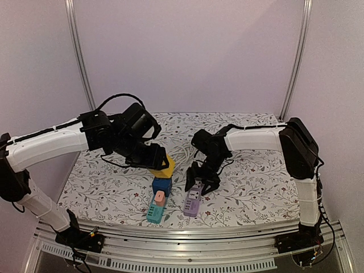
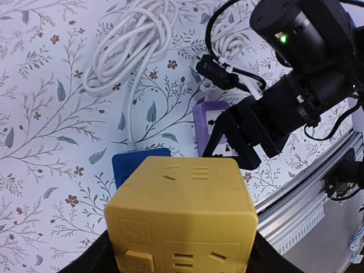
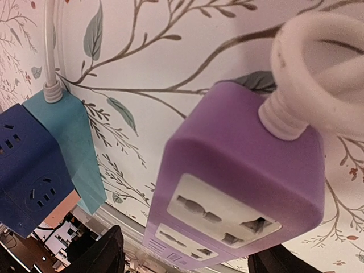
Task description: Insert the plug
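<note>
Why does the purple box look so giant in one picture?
Right wrist view: the camera sits very close, so the purple power strip fills the frame and its white cord blurs. Left wrist view: the yellow cube looms the same way. Top view: everything is small, in purplish light.

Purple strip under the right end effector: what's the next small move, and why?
Probably move the right end effector away from the purple strip. Its fingers sit either side of the strip with gaps showing, so it isn't gripped now. The left end effector holds the yellow cube raised nearby.
</note>
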Motion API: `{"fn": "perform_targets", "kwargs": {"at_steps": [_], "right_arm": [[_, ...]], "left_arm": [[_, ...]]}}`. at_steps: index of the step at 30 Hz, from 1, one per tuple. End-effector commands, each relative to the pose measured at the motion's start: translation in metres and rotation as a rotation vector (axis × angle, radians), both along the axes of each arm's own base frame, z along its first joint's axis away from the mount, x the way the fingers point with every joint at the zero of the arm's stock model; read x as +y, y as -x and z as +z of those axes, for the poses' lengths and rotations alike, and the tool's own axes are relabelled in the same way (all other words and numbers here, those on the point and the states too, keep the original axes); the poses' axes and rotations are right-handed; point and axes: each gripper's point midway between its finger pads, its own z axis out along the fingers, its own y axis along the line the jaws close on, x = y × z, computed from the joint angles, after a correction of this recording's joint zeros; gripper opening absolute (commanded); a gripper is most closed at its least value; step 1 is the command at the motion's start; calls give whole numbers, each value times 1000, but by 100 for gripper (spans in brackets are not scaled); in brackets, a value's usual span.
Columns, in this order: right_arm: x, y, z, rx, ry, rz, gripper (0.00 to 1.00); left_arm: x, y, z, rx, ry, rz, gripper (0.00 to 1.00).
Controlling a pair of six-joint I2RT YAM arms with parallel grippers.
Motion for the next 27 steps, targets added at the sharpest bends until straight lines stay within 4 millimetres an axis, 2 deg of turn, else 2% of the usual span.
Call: {"fn": "perform_targets", "kwargs": {"at_steps": [1, 6, 11, 17, 20, 24, 27], "right_arm": [[8, -5, 14, -39, -58, 20, 74], [-3, -19, 43, -107, -60, 14, 78], [-29, -33, 81, -194, -53, -15, 80], [-66, -46, 121, -293, -38, -46, 82], [-89, -51, 127, -334, 18, -75, 86], [-116, -55, 133, -385, 46, -128, 99], [-130, -56, 142, -420, 18, -162, 99]], "left_arm": [[-8, 1, 8, 68, 29, 17, 0], [-34, 1, 38, 146, 172, -18, 0], [-55, 6, 38, 271, 262, -85, 0], [-67, -7, 30, 302, 297, -53, 0], [-74, -16, 21, 325, 303, -26, 0], [-80, -25, 6, 348, 247, -9, 0], [-84, -30, -7, 368, 192, -4, 0]]}}
